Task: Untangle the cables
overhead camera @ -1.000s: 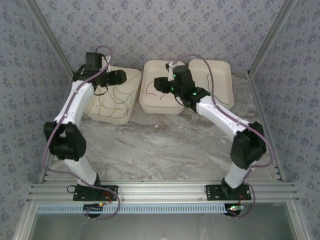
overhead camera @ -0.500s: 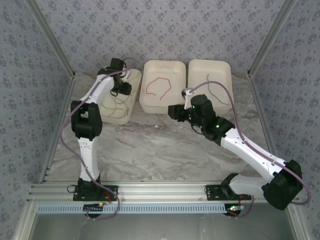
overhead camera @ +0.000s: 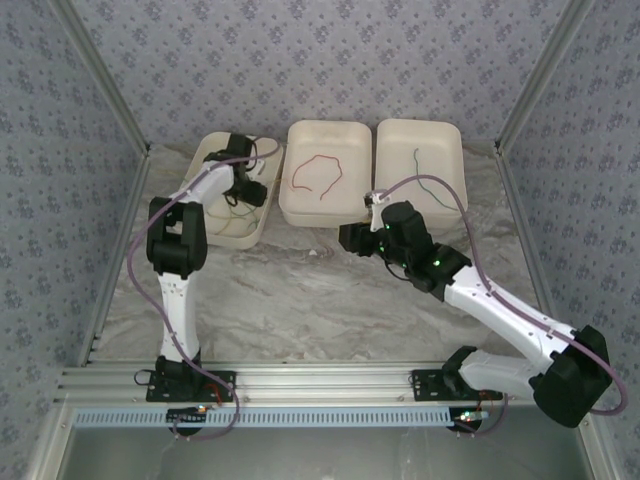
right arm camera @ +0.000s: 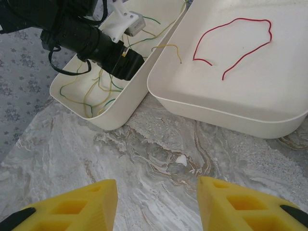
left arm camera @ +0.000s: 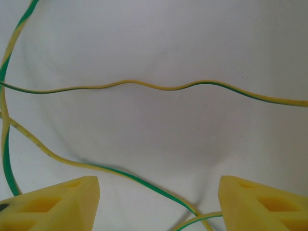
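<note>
Hovering low in the left tray [right arm camera: 120,108], the left gripper [left arm camera: 159,192] has its fingers spread with nothing pinched, and the yellow-green cables [left arm camera: 144,83] lie loose on the tray floor just past them. The right gripper [right arm camera: 156,202] hangs over the marble table [right arm camera: 144,159] near the middle tray [right arm camera: 216,115], also spread and empty. A red cable [right arm camera: 245,19] sits in the middle tray and a green cable [overhead camera: 417,165] in the right tray [overhead camera: 440,135].

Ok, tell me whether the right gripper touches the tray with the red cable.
Apart. Right wrist view: bare marble table separates the right gripper from the tray.
</note>
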Robot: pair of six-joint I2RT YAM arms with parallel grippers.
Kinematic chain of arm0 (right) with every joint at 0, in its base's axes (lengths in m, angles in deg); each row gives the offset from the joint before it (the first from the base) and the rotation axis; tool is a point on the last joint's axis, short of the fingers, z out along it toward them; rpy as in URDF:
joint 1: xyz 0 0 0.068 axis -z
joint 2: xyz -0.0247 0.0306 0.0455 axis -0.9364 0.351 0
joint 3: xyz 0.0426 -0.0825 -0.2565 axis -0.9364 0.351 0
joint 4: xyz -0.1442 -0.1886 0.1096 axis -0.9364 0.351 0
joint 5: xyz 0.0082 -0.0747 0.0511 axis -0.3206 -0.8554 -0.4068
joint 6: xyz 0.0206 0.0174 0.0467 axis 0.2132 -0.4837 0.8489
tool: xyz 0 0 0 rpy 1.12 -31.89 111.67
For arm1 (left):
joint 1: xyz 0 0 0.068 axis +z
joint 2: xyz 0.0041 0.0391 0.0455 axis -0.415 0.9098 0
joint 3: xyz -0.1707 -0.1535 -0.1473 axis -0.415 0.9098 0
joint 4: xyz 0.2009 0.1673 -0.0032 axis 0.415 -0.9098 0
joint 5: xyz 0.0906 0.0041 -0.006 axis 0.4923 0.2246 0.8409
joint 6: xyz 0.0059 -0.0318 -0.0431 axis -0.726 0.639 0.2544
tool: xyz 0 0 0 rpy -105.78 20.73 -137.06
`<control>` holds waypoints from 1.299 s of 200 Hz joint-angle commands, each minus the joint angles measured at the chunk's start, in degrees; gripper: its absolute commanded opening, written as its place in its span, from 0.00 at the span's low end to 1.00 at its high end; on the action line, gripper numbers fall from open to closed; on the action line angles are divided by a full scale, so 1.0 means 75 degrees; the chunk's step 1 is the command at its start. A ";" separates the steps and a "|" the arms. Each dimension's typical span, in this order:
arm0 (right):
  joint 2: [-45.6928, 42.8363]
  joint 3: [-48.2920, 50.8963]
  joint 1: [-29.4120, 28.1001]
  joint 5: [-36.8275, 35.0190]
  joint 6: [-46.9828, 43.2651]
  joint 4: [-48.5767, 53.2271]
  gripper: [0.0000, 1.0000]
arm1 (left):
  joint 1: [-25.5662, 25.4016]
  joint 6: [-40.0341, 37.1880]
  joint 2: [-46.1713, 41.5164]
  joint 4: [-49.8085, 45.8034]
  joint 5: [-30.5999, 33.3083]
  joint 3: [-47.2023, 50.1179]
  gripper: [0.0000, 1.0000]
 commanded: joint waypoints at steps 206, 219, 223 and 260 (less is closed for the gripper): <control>-0.0143 0.0563 0.0171 0.0222 0.0178 0.0002 0.46 | 0.0619 0.1657 0.1541 -0.0378 -0.1392 -0.3335 0.00; -0.0143 0.0560 0.0170 0.0239 0.0187 -0.0067 0.46 | 0.0795 0.1985 0.1017 0.0029 -0.1533 -0.2798 0.00; -0.0130 0.0554 0.0164 0.0255 0.0201 -0.0080 0.46 | 0.0842 0.2063 0.0867 0.0220 -0.1638 -0.2652 0.00; -0.0108 0.0529 0.0159 0.0271 0.0164 -0.0011 0.46 | 0.0746 0.1944 0.0344 0.0203 -0.3501 -0.2576 0.44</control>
